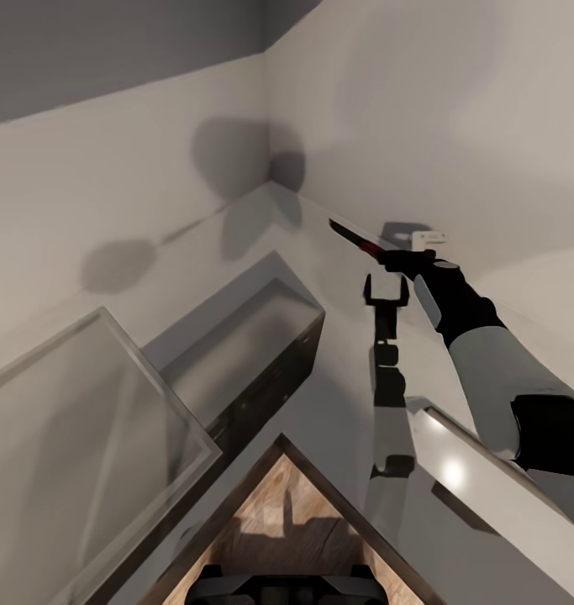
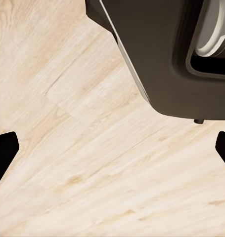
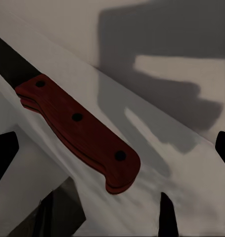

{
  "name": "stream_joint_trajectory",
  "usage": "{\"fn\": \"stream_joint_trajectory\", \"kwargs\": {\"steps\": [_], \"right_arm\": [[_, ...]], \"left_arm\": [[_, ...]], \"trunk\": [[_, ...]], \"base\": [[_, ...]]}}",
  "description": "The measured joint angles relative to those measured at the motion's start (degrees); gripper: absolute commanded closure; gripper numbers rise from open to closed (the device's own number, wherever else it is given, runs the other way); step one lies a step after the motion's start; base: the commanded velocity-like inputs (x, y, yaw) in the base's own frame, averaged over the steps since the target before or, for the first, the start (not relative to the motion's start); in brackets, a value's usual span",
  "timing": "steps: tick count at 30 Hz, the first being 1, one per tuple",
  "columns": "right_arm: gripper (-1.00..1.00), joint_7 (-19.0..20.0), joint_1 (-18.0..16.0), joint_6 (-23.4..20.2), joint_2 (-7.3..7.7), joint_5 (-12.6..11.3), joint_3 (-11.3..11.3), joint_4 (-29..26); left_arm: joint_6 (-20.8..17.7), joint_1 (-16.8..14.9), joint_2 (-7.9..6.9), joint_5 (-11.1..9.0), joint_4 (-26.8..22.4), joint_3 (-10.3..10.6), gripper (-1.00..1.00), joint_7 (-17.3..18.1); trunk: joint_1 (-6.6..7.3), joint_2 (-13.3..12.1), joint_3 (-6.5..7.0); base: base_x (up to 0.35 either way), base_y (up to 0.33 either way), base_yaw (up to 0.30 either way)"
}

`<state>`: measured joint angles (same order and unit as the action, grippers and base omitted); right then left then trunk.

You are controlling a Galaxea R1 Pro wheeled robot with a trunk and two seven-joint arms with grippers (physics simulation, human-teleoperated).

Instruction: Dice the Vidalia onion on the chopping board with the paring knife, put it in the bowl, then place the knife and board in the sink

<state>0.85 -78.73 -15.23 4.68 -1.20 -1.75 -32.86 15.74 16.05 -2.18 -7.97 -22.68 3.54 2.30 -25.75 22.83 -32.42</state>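
You see the paring knife (image 3: 80,133) with a smooth reddish wood-look handle, three dark rivets and a matt dark blade. The floor (image 2: 92,163) is pale, grained wood plank. At five o'clock, the countertop (image 1: 455,470) shines glossy grey.

Pale grey walls (image 1: 135,151) meeting in a corner, dappled with soft dark shadows. Glass-fronted panel (image 1: 76,437) with a light frame, tilted, at the lower left of the head view. Beside it, a dark-sided cabinet block (image 1: 253,361) with a grey top. Small white wall plate (image 1: 429,239) on the right-hand wall. Light wood-plank floor (image 2: 82,163) under the left wrist camera; the same planks (image 1: 278,512) glimpsed low in the head view.
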Motion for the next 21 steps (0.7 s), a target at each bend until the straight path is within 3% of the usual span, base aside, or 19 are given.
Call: {"fn": "stream_joint_trajectory", "kwargs": {"steps": [21], "right_arm": [[-1.0,0.1,0.0,0.0,0.01,0.0,0.0,0.1]], "left_arm": [[0.0,0.0,-0.05,0.0,0.0,0.0,-1.0,0.0]], "trunk": [[0.0,0.0,-1.82]], "base": [[0.0,0.0,0.0]]}}
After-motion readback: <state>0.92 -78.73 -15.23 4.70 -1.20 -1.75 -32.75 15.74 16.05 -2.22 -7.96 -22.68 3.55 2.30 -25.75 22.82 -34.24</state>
